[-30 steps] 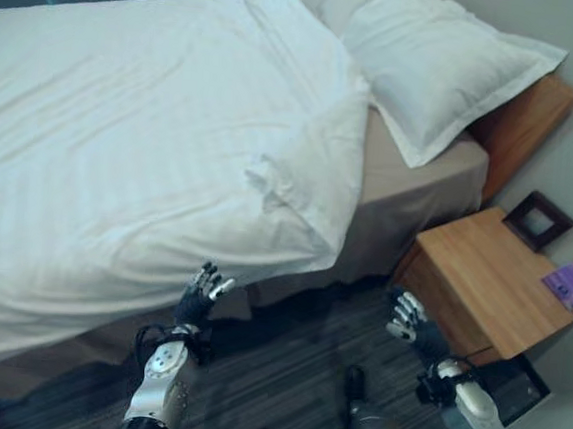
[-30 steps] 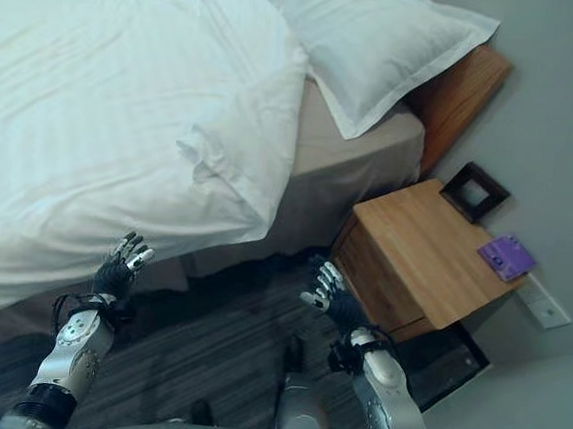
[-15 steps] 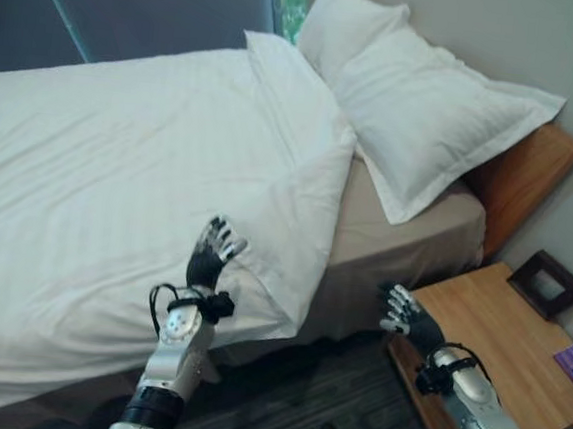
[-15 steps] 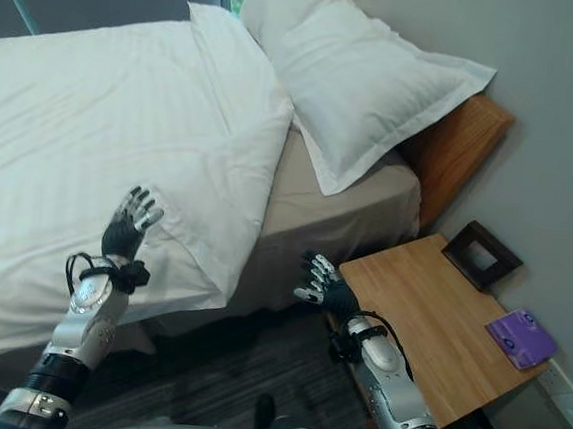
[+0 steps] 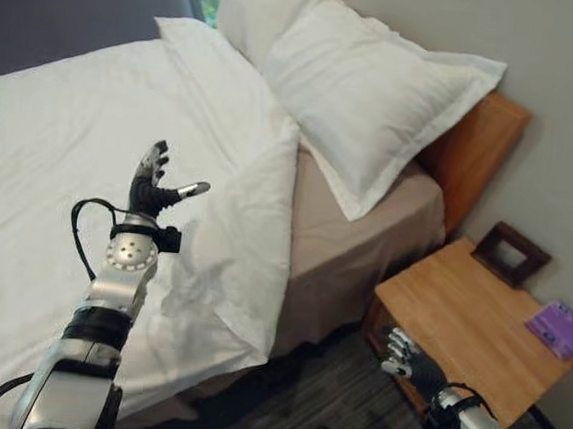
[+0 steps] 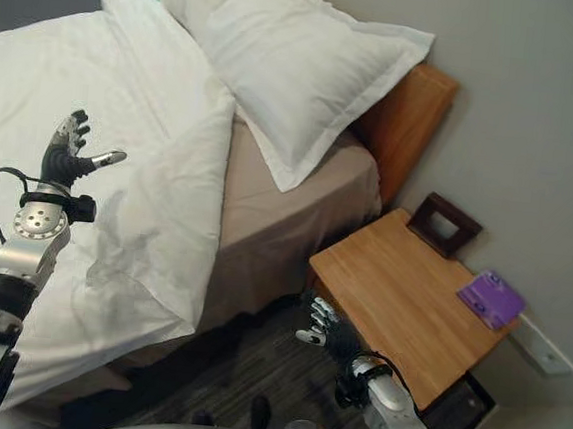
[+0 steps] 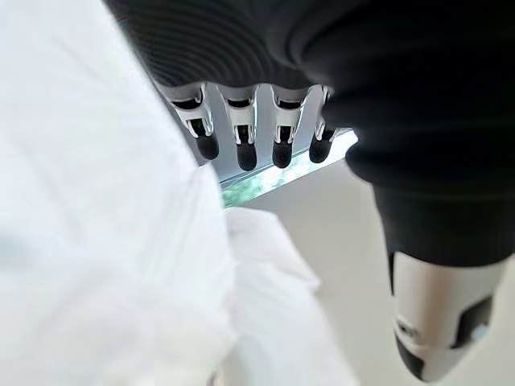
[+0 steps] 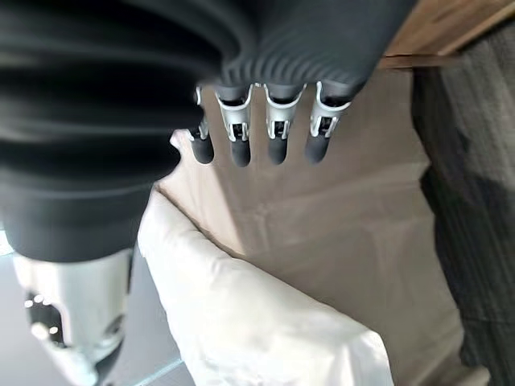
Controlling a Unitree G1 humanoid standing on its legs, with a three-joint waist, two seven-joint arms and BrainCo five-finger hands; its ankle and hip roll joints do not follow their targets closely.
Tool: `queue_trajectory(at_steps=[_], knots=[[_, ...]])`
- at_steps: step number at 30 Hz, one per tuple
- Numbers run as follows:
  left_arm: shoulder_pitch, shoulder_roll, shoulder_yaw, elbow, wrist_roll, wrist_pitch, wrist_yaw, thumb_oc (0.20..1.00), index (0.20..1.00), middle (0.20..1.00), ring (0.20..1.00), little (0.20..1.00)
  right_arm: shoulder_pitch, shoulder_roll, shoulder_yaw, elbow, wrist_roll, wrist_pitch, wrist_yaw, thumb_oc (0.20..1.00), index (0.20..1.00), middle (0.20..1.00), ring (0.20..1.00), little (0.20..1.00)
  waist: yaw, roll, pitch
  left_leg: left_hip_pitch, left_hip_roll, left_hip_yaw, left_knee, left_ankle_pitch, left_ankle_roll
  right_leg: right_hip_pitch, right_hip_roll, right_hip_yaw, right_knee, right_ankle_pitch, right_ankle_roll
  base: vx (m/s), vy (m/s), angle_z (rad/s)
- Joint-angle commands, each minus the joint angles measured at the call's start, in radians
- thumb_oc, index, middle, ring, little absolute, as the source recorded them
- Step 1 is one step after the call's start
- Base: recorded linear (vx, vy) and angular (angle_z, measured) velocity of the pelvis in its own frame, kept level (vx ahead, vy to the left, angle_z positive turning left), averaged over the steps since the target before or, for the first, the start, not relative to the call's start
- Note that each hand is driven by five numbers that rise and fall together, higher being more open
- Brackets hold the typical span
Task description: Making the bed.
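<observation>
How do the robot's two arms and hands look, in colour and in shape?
Both arms are silver-grey with dark bands. The left hand and the right hand each have silver fingers with dark tips and a thumb set apart. A dark ribbed cover wraps the back of each hand and the wrist, and each wrist bears a round silver joint.

Silver-grey arms, dark ribbed wrists, dark-tipped silver fingers [image 7: 244, 137]

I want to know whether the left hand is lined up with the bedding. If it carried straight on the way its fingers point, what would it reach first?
Probably the pillows at the bed's head; the open left hand is raised above the white duvet, though depth is unclear.
</observation>
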Motion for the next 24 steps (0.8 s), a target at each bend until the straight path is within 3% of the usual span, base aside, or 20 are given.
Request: queue_trajectory(at_steps=[1, 4, 13, 19, 24], knots=[[-0.078, 0.002, -0.005, 0.072, -0.017, -0.008, 0.015, 1.0, 1.0, 1.0, 1.0, 1.0, 0.016, -0.011, -0.011, -0.07, 0.024, -0.032, 0.018, 1.0, 1.0, 1.0, 1.0, 1.0, 0.014, 0.041, -0.006, -0.035, 0.018, 0.043, 0.013, 0.013, -0.018, -0.042, -0.149, -0.019, 0.007, -0.01, 0.164, -0.01, 0.05, -0.34], [-0.149, 0.011, -0.031, 0.185, 0.03, 0.016, 0.052, 1.0, 1.0, 1.0, 1.0, 1.0, -0.003, -0.014, 0.003, -0.059, 0.033, -0.039, 0.003, 1.0, 1.0, 1.0, 1.0, 1.0, 0.001, 0.04, 0.008, -0.054, 0.016, 0.057, 0.013, 0.013, -0.017, -0.079, -0.151, -0.004, 0.007, 0.006, 0.173, -0.03, 0.023, -0.21], [-0.067, -0.017, 0.004, 0.095, 0.083, 0.044, 0.082, 1.0, 1.0, 1.0, 1.0, 1.0, -0.002, -0.001, 0.001, -0.043, 0.022, -0.035, -0.014, 1.0, 1.0, 1.0, 1.0, 1.0, 0.025, 0.042, 0.029, -0.051, 0.014, 0.058, 0.013, 0.01, -0.012, -0.087, -0.15, 0.003, 0.007, 0.006, 0.174, 0.01, -0.002, -0.09], [-0.085, -0.05, -0.004, 0.161, 0.053, 0.054, 0.077, 1.0, 1.0, 1.0, 1.0, 1.0, -0.028, -0.011, 0.019, -0.033, 0.013, -0.03, -0.024, 1.0, 1.0, 1.0, 1.0, 1.0, 0.021, 0.042, 0.045, -0.059, 0.015, 0.057, 0.013, 0.011, -0.014, -0.097, -0.149, 0.001, 0.007, 0.007, 0.173, -0.01, -0.002, 0.0], [-0.118, -0.082, 0.014, 0.209, 0.042, 0.058, 0.149, 1.0, 1.0, 1.0, 1.0, 1.0, -0.047, -0.013, 0.029, -0.029, 0.021, -0.038, -0.044, 1.0, 1.0, 1.0, 1.0, 1.0, 0.018, 0.037, 0.059, -0.083, 0.021, 0.072, 0.013, 0.015, -0.017, -0.134, -0.141, 0.009, 0.007, 0.022, 0.179, 0.0, -0.01, -0.04]])
